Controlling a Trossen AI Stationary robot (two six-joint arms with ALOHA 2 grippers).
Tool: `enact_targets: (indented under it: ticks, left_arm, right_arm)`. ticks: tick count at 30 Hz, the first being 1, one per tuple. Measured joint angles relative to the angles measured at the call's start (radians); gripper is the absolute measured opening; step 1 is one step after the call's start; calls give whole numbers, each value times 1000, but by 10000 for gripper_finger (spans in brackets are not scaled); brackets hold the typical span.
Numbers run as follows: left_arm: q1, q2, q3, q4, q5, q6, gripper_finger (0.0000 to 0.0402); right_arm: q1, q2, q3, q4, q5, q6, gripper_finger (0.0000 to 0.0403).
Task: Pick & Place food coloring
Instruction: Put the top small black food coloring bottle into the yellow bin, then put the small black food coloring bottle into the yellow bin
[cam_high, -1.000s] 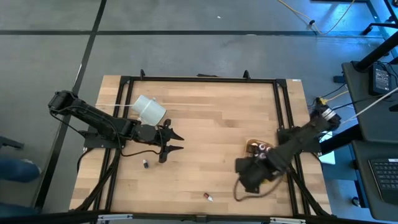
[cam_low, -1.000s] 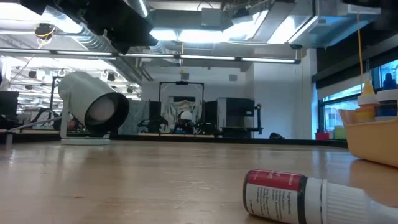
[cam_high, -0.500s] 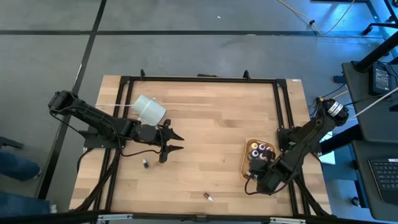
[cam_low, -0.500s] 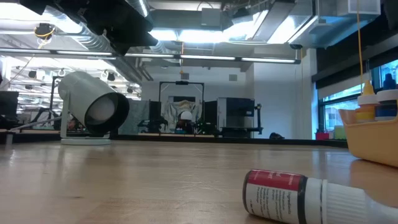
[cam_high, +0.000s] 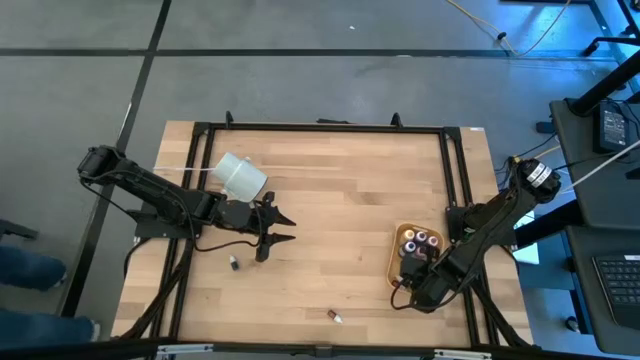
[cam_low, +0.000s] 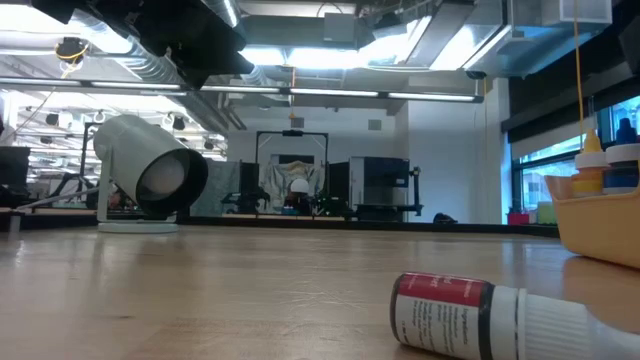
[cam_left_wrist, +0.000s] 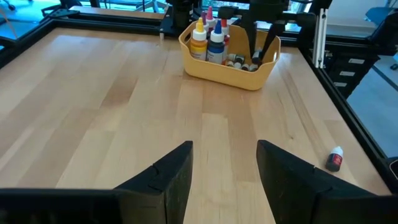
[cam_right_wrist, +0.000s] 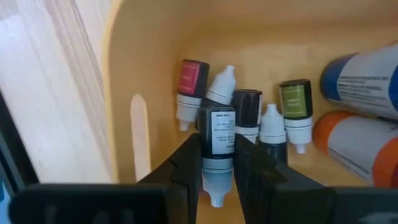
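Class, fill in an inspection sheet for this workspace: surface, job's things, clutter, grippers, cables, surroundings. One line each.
Surface: wooden table, dark frame around it.
Job's things: one dark bottle in the right gripper over the tan tray; more bottles stand in the tray; a red bottle lies near the front edge; another small bottle lies by the left gripper.
Clutter: white lamp on a stand.
Grippers: right shut on the dark bottle inside the tray; left open, waiting mid-table.
Cables: a cable loops off each arm; a yellow cable lies on the floor.
Surroundings: grey floor, a desk with a keyboard to the right.
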Motion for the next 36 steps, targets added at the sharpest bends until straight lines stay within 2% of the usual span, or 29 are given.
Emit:
enact_targets:
  ticks: [4,12,17,22,25,30,34,36]
  left_arm:
    - [0,0,0,0,0,0,170]
    - [0,0,0,0,0,1,171]
    - [0,0,0,0,1,2,168]
    - [0,-7,30,-48,105,-27,167]
    - [-5,-7,86,-171,148,-42,169]
    - [-20,-7,185,-524,137,-69,170]
    - [-39,-7,213,-763,219,-60,167]
    - [-54,-7,213,-840,277,-131,167]
  right_arm:
    - [0,0,0,0,-8,-1,86]
    - [0,0,0,-7,-9,-2,133]
    - [0,-8,0,-26,-42,-3,147]
    - [-2,-55,49,-136,-27,-19,149]
    - [-9,-86,87,-193,9,-44,149]
    - [-49,-112,114,-171,245,-142,149]
    - [-127,-112,118,-66,259,-328,149]
    - [-172,-110,118,18,254,-440,149]
